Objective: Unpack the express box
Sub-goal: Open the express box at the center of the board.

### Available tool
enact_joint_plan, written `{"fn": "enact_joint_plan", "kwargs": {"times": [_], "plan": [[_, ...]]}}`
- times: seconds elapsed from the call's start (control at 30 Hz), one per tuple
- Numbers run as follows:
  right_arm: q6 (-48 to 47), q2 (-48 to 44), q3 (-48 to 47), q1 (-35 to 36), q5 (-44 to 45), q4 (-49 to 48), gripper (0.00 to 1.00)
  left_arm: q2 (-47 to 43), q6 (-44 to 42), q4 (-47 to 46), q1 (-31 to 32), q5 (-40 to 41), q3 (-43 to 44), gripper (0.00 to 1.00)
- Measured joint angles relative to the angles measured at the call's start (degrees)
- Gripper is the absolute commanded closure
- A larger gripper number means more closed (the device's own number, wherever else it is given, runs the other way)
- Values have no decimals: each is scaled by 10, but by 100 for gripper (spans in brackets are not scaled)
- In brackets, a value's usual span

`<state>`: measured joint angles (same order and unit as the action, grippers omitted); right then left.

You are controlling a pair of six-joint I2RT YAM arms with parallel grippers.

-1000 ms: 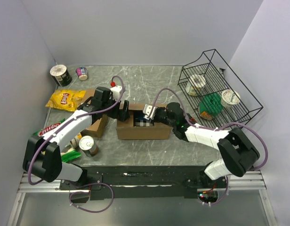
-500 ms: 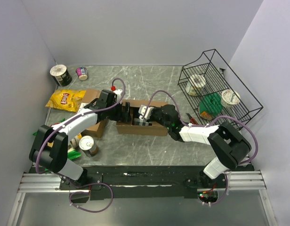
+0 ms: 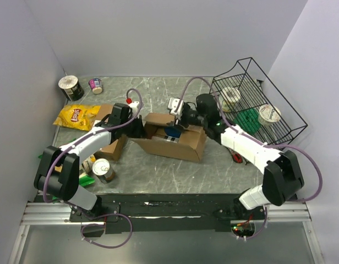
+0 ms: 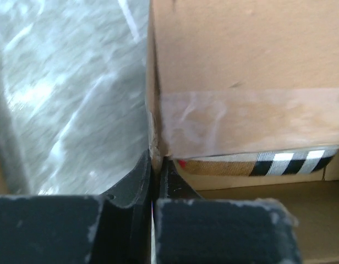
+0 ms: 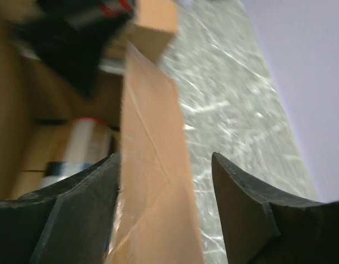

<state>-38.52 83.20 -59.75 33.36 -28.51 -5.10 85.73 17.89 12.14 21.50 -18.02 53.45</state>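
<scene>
At the middle of the grey marbled table (image 3: 158, 93) sits the express box (image 3: 180, 147), open at the top and skewed to the table's near edge, with both arms reaching to it from either side. The left gripper (image 4: 154, 160) is at the box's left end, its jaws pinched tight on the edge of a cardboard wall, just beside a strip of clear tape (image 4: 241, 118). Below that tape, inside the box, lies a checked packet (image 4: 257, 165) in tan, black and white. The right gripper (image 5: 167, 159) hovers over the rear of the box with its jaws spread wide. A cardboard flap (image 5: 153, 165) stands between them, close against one finger (image 5: 76, 203) and apart from the other. Whether that flap is touched cannot be told. A wire basket (image 3: 279, 129) stands at the right of the table, and a yellow crisp bag (image 3: 76, 116) and a can (image 3: 102, 168) lie at the left.
</scene>
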Motion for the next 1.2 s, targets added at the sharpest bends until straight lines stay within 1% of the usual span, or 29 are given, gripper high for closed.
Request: {"fn": "enact_joint_plan", "kwargs": {"times": [0.07, 0.17, 0.3, 0.37, 0.4, 0.47, 0.57, 0.63, 0.77, 0.9, 0.97, 1.1, 1.2], "plan": [[-5, -13, -24, -9, -57, 53, 35, 0, 4, -17, 2, -10, 0, 99], [-10, -27, -19, -2, -96, 80, 31, 0, -2, -16, 3, -12, -1, 99], [-1, -36, 20, 17, -100, 78, 28, -4, -2, -12, 3, -15, -1, 99], [5, -35, 30, 19, -91, 84, 33, -11, -3, -12, 2, -15, -1, 99], [6, -35, 31, 19, -91, 84, 41, -16, -4, -11, 2, -14, -1, 99], [0, -36, 31, 19, -100, 82, 46, -25, -7, -11, -1, -10, 0, 99], [-27, -36, 29, 22, -117, 94, 48, -30, -18, -1, -2, 11, 19, 99], [-61, -42, 39, 31, -122, 89, 49, -30, -25, 0, -2, 35, 33, 99], [-128, -95, 126, 45, -116, 53, 51, -30, -37, 13, -3, 77, 71, 99], [-188, -104, 164, 43, -113, 33, 50, -32, -37, 33, -1, 88, 78, 99], [-215, -98, 183, 43, -109, 21, 50, -38, -31, 28, -1, 89, 55, 99], [-233, -69, 222, 56, -67, -16, 50, -71, 6, 11, -2, 95, -37, 99], [-228, -45, 224, 67, -37, -28, 45, -88, 51, 0, -3, 103, -96, 99]]}}
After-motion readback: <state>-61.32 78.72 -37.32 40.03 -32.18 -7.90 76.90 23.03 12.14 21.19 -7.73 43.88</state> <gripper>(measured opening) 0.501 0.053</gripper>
